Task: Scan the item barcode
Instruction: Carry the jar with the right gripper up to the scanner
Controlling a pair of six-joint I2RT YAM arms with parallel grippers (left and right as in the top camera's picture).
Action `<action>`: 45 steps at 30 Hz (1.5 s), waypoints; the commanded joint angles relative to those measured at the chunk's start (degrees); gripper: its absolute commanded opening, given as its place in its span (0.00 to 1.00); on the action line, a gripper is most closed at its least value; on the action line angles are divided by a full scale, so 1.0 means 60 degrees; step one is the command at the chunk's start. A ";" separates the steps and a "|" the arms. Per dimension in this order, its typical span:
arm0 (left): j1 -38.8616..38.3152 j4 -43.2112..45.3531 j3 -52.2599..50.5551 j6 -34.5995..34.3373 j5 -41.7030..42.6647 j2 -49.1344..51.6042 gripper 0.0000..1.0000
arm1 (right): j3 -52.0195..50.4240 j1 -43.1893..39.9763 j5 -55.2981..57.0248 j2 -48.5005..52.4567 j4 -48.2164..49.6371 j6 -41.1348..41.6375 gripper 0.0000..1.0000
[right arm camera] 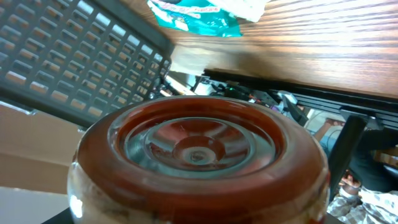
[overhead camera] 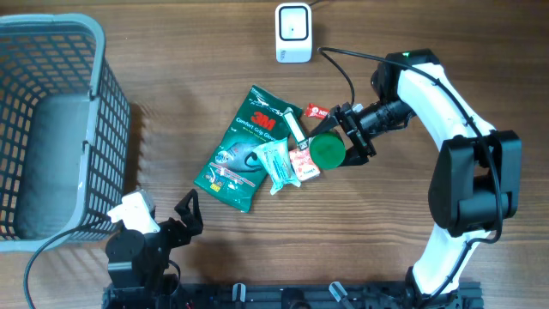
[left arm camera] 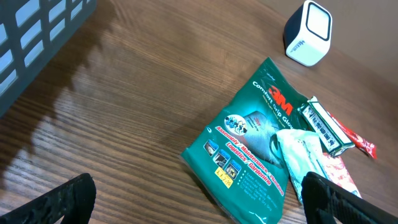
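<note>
Green-capped jar (overhead camera: 325, 152) clamped in right end effector (overhead camera: 341, 142) | left end effector (overhead camera: 190, 215) spread wide, empty | risk: smooth round jar slipping while turned toward barcode scanner (overhead camera: 292, 33)

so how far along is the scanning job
Done: the right gripper has a jar gripped, right beside the pile. In hand: the jar is well short of the white scanner. Left: show its barcode to the scanner. The 3M packet and the other packets lie on the table, and the left gripper is open.
</note>
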 commanded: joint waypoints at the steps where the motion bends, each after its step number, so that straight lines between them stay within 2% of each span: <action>1: -0.0047 0.0022 -0.0040 -0.0087 0.0109 -0.0066 1.00 | 0.0051 0.0051 0.0423 0.0084 0.0277 0.0160 0.41; 2: -0.0047 0.0022 -0.0040 -0.0087 0.0109 -0.0066 1.00 | 0.0051 0.0051 0.0310 0.0084 0.0459 -0.0124 0.32; 3: -0.0047 0.0022 -0.0040 -0.0087 0.0109 -0.0066 1.00 | 0.0051 0.0051 0.0306 0.0084 0.0441 -0.0047 0.29; 5: -0.0047 0.0022 -0.0040 -0.0087 0.0109 -0.0066 1.00 | 0.0051 0.0051 0.0321 0.0084 0.0849 0.0459 0.36; 6: -0.0047 0.0022 -0.0040 -0.0087 0.0109 -0.0066 1.00 | 0.0051 0.0098 0.0401 0.0084 0.1614 0.0474 0.60; 7: -0.0047 0.0022 -0.0040 -0.0087 0.0109 -0.0066 1.00 | 0.0051 0.0204 0.0448 0.0087 0.2124 0.0663 0.58; 8: -0.0047 0.0022 -0.0040 -0.0087 0.0109 -0.0066 1.00 | 0.0051 0.0437 0.0415 0.0106 0.2499 0.0984 0.50; 9: -0.0047 0.0022 -0.0040 -0.0087 0.0109 -0.0066 1.00 | 0.0051 0.0678 0.0382 0.0106 0.2725 0.1304 0.48; 12: -0.0047 0.0022 -0.0040 -0.0087 0.0109 -0.0066 1.00 | 0.0051 0.1224 0.0178 0.0113 0.2994 0.1290 0.50; 14: -0.0047 0.0022 -0.0040 -0.0087 0.0109 -0.0066 1.00 | 0.0051 0.1395 -0.0474 0.0113 0.3901 -0.0860 0.52; 15: -0.0047 0.0022 -0.0040 -0.0087 0.0109 -0.0066 1.00 | 0.0051 0.1406 -0.1373 0.0113 0.4309 -0.2040 0.47; 18: -0.0047 0.0022 -0.0040 -0.0087 0.0109 -0.0066 1.00 | 0.0051 0.1260 -0.2233 0.0113 0.5869 -0.2616 0.43; 21: -0.0047 0.0022 -0.0040 -0.0087 0.0109 -0.0066 1.00 | 0.0051 0.1228 -0.4156 0.0113 0.7337 -0.4597 0.43; 22: -0.0047 0.0022 -0.0040 -0.0087 0.0109 -0.0066 1.00 | 0.0051 0.1231 -0.4284 0.0113 0.7759 -0.4849 0.43; 26: -0.0047 0.0022 -0.0040 -0.0087 0.0109 -0.0066 1.00 | 0.0051 0.1239 -0.5264 0.0113 0.9919 -0.5155 0.36; 28: -0.0047 0.0022 -0.0040 -0.0087 0.0109 -0.0066 1.00 | 0.0051 0.1239 -0.5257 0.0113 1.1704 -0.4095 0.36; 30: -0.0047 0.0022 -0.0040 -0.0087 0.0109 -0.0066 1.00 | 0.0051 0.1239 -0.5257 0.0113 1.2677 -0.3464 0.36; 34: -0.0047 0.0022 -0.0040 -0.0087 0.0109 -0.0066 1.00 | 0.0051 0.1235 -0.5257 0.0113 1.2845 -0.3173 0.36; 35: -0.0047 0.0022 -0.0040 -0.0087 0.0109 -0.0066 1.00 | 0.0051 0.1228 -0.5227 0.0113 1.2852 -0.3031 0.30; 36: -0.0047 0.0022 -0.0040 -0.0087 0.0109 -0.0066 1.00 | 0.0051 0.1224 -0.4925 0.0113 1.2845 -0.3005 0.16; 39: -0.0047 0.0022 -0.0040 -0.0087 0.0109 -0.0066 1.00 | 0.0051 0.1220 -0.1912 0.0113 1.2779 -0.2255 0.45; 40: -0.0047 0.0022 -0.0040 -0.0087 0.0109 -0.0066 1.00 | 0.0051 0.1220 -0.0616 0.0113 1.2593 -0.2157 0.50; 43: -0.0047 0.0022 -0.0040 -0.0087 0.0109 -0.0066 1.00 | 0.0069 0.1341 0.3162 0.0113 1.2535 -0.2182 0.43; 45: -0.0047 0.0022 -0.0040 -0.0087 0.0109 -0.0066 1.00 | 0.0153 0.1355 0.4364 0.0113 1.2928 -0.2273 0.43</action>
